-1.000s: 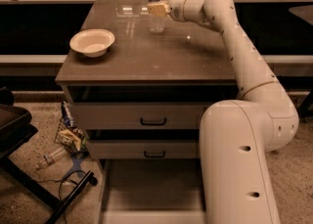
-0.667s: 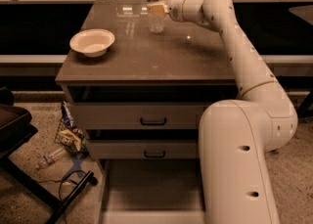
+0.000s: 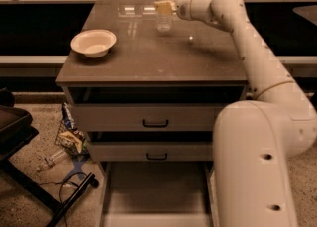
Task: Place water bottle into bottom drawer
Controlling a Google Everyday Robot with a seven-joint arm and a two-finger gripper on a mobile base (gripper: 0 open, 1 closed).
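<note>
The water bottle (image 3: 163, 20), clear with a white cap, stands upright at the back middle of the brown tabletop (image 3: 148, 57). My gripper (image 3: 164, 7) reaches in from the right at the end of the white arm and sits at the bottle's middle. The bottom drawer (image 3: 153, 196) is pulled out at the foot of the cabinet, a shallow tray with a bare flat floor and pale side walls.
A white bowl (image 3: 94, 42) sits on the table's left side. Two closed drawer fronts with black handles (image 3: 155, 122) face me above the open drawer. My white arm base (image 3: 257, 161) stands at the right. Litter (image 3: 69, 139) and a black stand (image 3: 29, 171) lie on the floor at the left.
</note>
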